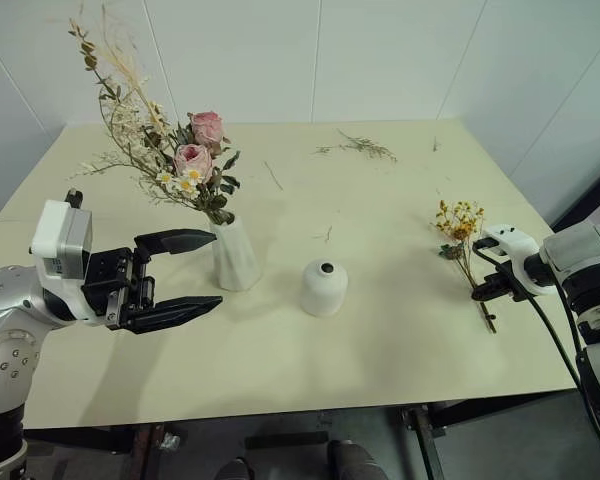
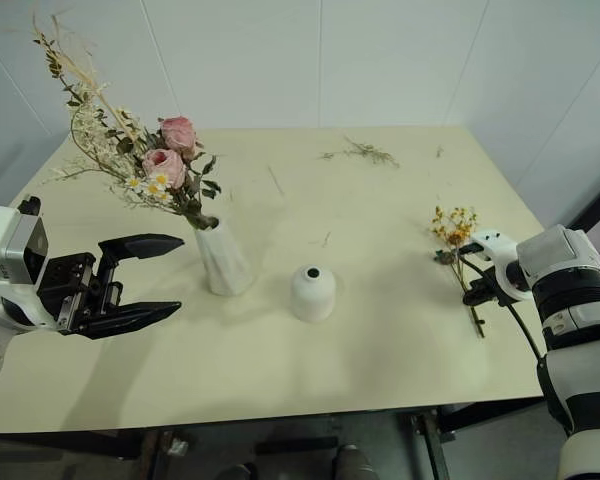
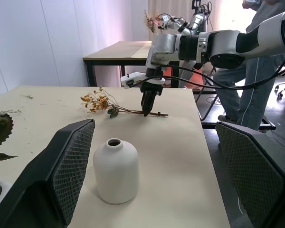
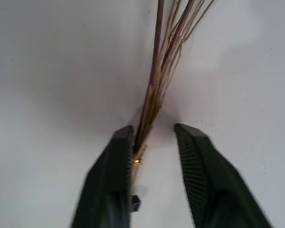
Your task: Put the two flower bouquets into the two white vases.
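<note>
The large bouquet (image 1: 190,160) of pink roses, daisies and dried grasses stands in the tall white vase (image 1: 235,255). The short rounded vase (image 1: 323,288) sits empty to its right. My left gripper (image 1: 216,270) hovers open just left of the tall vase, holding nothing. The slim yellow-orange sprig (image 1: 460,225) lies flat near the table's right edge. My right gripper (image 1: 490,290) points down at its stems (image 4: 154,95). Its fingers stand narrowly apart on either side of them; one finger (image 4: 118,156) touches the stems and a gap shows at the other.
Loose dried twig scraps (image 1: 358,147) lie at the far side of the table (image 1: 380,360). In the left wrist view a second table (image 3: 118,50) and a person (image 3: 256,85) stand in the background.
</note>
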{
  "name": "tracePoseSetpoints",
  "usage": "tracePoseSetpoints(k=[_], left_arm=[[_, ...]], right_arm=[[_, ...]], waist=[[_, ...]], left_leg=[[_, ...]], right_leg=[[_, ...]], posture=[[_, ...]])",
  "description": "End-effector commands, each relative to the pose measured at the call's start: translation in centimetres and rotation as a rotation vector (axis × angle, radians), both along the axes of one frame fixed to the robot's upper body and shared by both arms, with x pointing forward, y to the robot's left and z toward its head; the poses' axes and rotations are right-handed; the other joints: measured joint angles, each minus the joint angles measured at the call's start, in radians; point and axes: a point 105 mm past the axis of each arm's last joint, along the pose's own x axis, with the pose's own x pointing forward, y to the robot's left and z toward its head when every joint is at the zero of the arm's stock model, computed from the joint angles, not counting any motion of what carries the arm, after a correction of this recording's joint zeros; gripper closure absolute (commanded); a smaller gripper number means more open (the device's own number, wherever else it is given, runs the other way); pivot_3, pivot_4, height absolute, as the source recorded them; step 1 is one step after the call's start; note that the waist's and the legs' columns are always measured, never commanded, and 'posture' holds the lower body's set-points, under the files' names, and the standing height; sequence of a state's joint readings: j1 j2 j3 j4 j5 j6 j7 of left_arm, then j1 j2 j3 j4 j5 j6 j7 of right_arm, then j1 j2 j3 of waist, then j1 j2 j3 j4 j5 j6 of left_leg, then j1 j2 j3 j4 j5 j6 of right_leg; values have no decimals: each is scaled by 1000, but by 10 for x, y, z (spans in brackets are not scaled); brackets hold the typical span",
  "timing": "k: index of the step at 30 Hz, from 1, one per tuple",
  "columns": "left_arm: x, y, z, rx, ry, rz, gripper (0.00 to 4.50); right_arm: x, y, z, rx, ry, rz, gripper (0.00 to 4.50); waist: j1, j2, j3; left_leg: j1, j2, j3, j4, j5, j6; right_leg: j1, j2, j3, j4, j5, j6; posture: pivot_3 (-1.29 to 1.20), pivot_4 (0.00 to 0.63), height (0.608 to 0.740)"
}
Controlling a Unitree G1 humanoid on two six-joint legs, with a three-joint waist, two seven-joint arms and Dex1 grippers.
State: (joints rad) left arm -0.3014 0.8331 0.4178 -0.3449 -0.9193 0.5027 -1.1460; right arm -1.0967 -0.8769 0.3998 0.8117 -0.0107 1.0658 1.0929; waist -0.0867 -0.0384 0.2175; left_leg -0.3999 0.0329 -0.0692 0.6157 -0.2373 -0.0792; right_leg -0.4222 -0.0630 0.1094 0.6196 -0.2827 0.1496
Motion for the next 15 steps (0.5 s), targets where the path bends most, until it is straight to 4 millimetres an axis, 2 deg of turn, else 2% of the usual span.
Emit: tracePoseSetpoints(k=[1,3,5,8,10,12,15], left_arm=[[-1,1,7,15,-41,-1,142],[1,2,7,16,-43,1,142],[6,4,6,13,-36,19,142],[18,14,-4,40,-23,82,142],[25,19,-13,75,-12,111,142],[31,22,-16,89,0,141,142],[37,24,-21,122,13,165,142]], right_arm=[[0,7,-11,66,18,9,4324],[2,9,-10,82,0,14,4462],[10,21,2,180,-85,38,4462],[23,39,33,327,-335,148,4462],[17,64,63,469,-560,322,4462],[1,83,90,609,-785,450,4462],[-18,100,105,712,-965,492,4462]], waist=[[0,-1,0],[-1,-1,-1],[-2,-1,-1],[-7,0,0],[-4,1,1],[1,3,2],[4,3,2]], left_leg=[[0,0,0,0,0,0],[0,0,0,1,0,0],[0,0,0,2,0,0],[1,0,0,2,0,0],[1,0,0,1,1,0],[1,0,0,0,1,0],[0,0,-1,-1,1,0]], right_leg=[[0,0,0,0,0,0],[1,0,0,0,0,0],[1,0,0,0,0,0],[1,1,1,1,0,0],[1,1,1,2,1,0],[1,1,1,3,1,1],[1,1,1,3,0,2]], posture=[[0,150,740],[0,150,740],[0,150,740],[0,150,740],[0,150,740],[0,150,740],[0,150,740]])
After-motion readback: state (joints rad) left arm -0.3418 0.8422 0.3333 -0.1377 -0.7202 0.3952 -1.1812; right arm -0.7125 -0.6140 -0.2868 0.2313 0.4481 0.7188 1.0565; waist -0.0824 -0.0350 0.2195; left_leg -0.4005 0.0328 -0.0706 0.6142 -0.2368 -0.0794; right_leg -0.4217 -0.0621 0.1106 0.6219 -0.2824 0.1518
